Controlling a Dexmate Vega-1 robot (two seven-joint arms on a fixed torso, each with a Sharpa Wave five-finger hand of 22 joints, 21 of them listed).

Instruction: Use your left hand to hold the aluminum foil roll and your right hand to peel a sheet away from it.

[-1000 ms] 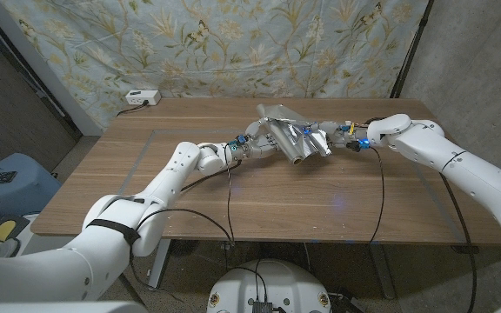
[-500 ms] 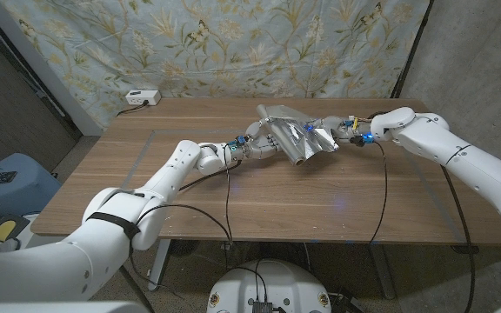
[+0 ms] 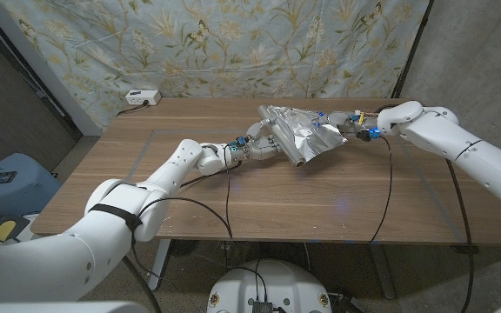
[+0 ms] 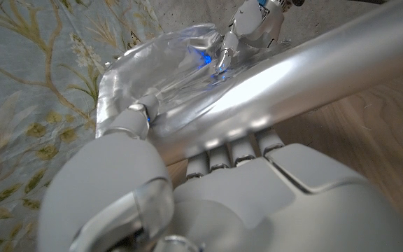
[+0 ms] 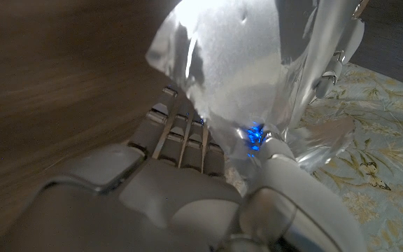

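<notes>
Peel is well under way. My left hand (image 3: 263, 143) is gripping the aluminum foil roll (image 3: 283, 139), fingers wrapped round the tube just above centre frame in the head view; the left wrist view is showing my fingers (image 4: 236, 150) curled under the shiny cylinder and the thumb over its top. The roll is held slanted above the wooden table (image 3: 190, 191), far end pointing toward the back edge.

My right hand (image 3: 344, 122) is pinching the free edge of the foil sheet (image 3: 316, 135), right of centre in the upper half of the frame. The right wrist view is showing the crinkled sheet caught between thumb and fingers (image 5: 180, 133), the other fingers closed behind it.

Done: roll secured, sheet started and drawn out to the right. Left: I judge the sheet is not yet fully separated, since it is running from the roll to my right hand as one piece.

Against the frame a second ago: my right hand is sitting further right and higher in the picture, and the exposed foil is spreading wider and flatter. The left hand and the roll are holding almost the same spot.
</notes>
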